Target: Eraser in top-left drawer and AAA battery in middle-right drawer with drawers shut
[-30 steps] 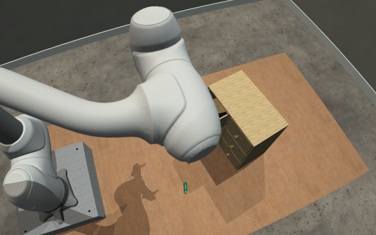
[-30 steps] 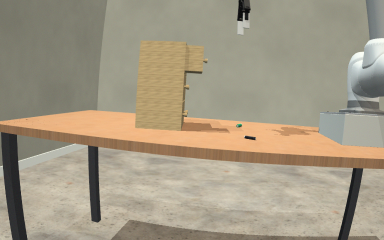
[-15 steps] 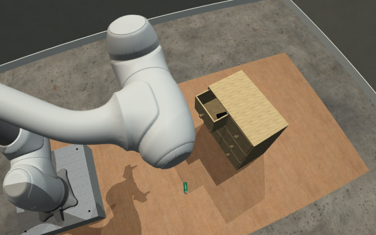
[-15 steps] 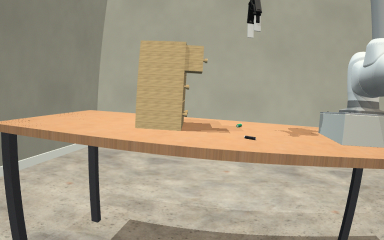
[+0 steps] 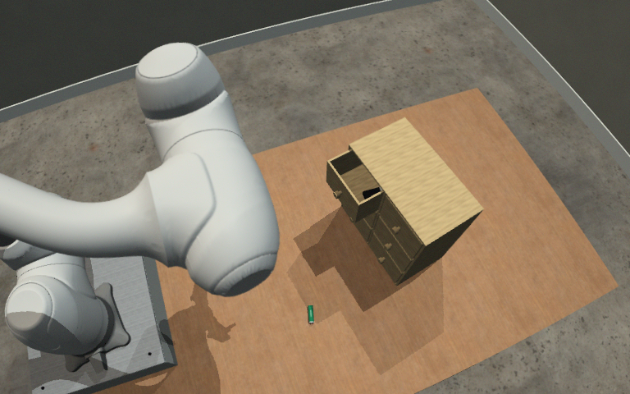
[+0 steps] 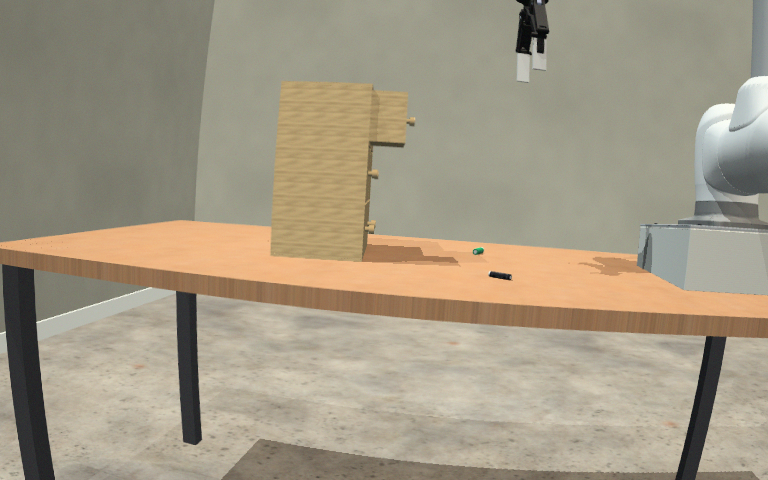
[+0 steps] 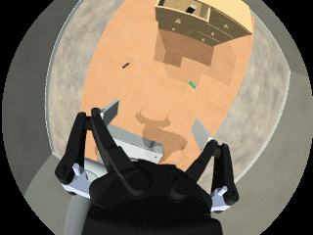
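Remote op here. The gripper (image 6: 531, 76) (image 7: 156, 116), black w/ pale flat fingertips, hangs high above the tbl, fingers fully open, nothing b/w them. In the top cam it's hidden under the big white arm (image 5: 222, 185) (image 6: 730, 152).

Small light-wood chest (image 5: 417, 180) (image 6: 322, 169) (image 7: 235, 10) stands upright on the orange-brown wooden table (image 5: 511, 232) (image 6: 430, 283) (image 7: 108, 83). Its top-row L drawer (image 5: 341, 190) (image 6: 390, 117) (image 7: 181, 21), round knob on the front, is pulled partway out and looks approx. level. The other fronts look pushed in, but I can't check the exact gap from here.

Inside the open drawer I see a small black-and-white block (image 5: 370, 192) (image 7: 191, 9), toward the R side; I take it as the eraser. So that item is in its drawer, w/ the drawer itself still to be shut.

Two small cylinders lie on the tbl in front of the chest, well apart: a green one (image 5: 310, 314) (image 6: 478, 250) (image 7: 193, 85) and a black one w/ a pale end (image 6: 500, 275) (image 7: 126, 65). Both look like batteries; can't tell which is the AAA, but either way it's on the tbl, outside the chest.
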`<state>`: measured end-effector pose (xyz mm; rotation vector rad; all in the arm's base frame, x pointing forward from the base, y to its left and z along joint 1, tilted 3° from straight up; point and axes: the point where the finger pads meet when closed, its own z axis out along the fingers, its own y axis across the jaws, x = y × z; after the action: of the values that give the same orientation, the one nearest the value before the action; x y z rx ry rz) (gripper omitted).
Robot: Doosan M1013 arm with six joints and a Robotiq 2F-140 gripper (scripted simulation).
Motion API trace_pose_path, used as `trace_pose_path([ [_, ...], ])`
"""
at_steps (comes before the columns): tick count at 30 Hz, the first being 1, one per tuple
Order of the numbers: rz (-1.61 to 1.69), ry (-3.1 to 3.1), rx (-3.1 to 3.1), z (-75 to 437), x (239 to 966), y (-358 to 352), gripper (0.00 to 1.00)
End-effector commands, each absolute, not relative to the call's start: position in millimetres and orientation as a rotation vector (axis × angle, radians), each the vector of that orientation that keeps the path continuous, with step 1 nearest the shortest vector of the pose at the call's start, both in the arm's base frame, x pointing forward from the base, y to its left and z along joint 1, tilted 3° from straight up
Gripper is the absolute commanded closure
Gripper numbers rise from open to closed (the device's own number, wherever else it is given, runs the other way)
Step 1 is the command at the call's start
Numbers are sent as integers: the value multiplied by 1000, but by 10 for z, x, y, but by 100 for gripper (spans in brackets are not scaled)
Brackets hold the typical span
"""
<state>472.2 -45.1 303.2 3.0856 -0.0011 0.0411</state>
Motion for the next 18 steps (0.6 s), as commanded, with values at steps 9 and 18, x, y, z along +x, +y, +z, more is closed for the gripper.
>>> trace_pose_path([
  [9,162,2,3082,2969,4788,-454,0],
  [18,333,7,3068,2880,4883,-459,0],
])
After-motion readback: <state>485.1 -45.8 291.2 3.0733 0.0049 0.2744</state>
